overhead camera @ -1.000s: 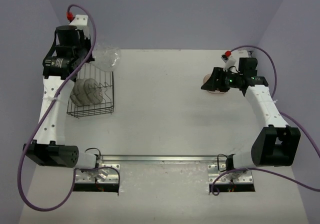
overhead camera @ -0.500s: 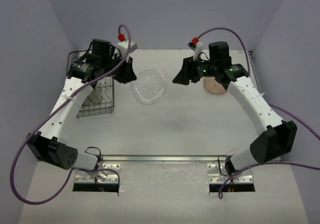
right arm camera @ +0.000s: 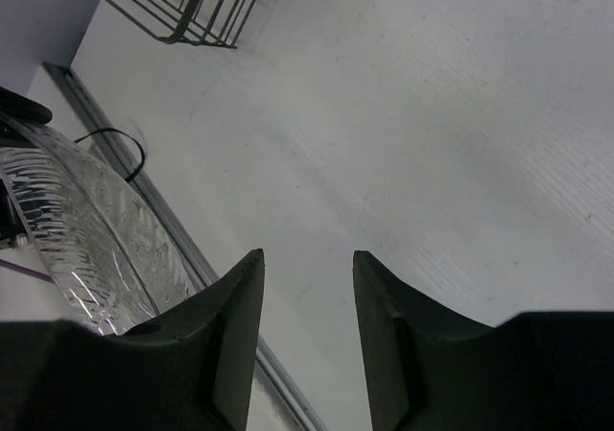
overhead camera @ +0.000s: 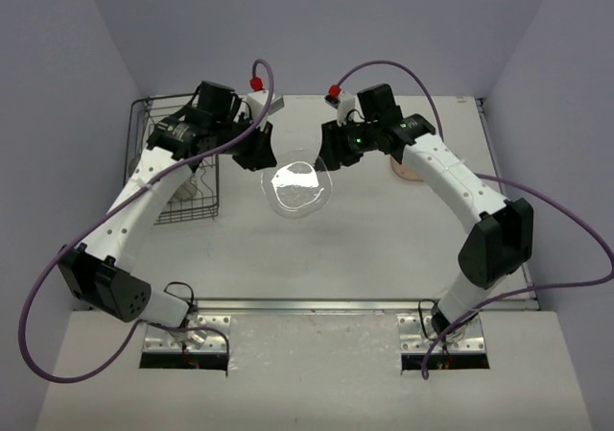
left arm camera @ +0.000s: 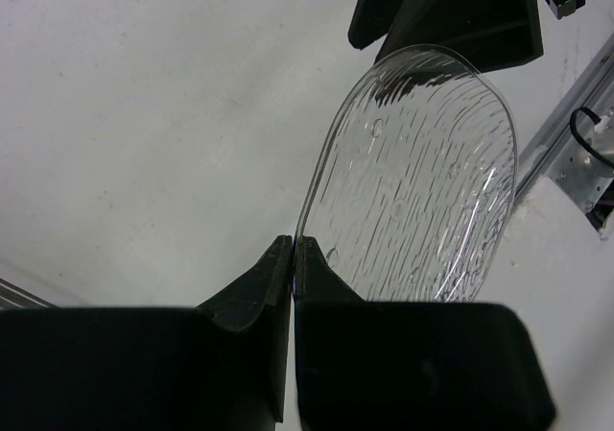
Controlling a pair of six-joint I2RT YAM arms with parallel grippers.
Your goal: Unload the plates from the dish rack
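From above, we hold the clear plate (overhead camera: 297,186) over the mid-tabletop, away from the rack (overhead camera: 215,191), so we judge this a handover. Left wrist: left jaws pinch its rim. Right wrist: right jaws gape beside it and must close next.

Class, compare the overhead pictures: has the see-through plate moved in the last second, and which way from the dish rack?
Yes. The see-through plate, held by the left gripper, has gone right, away from the dish rack.
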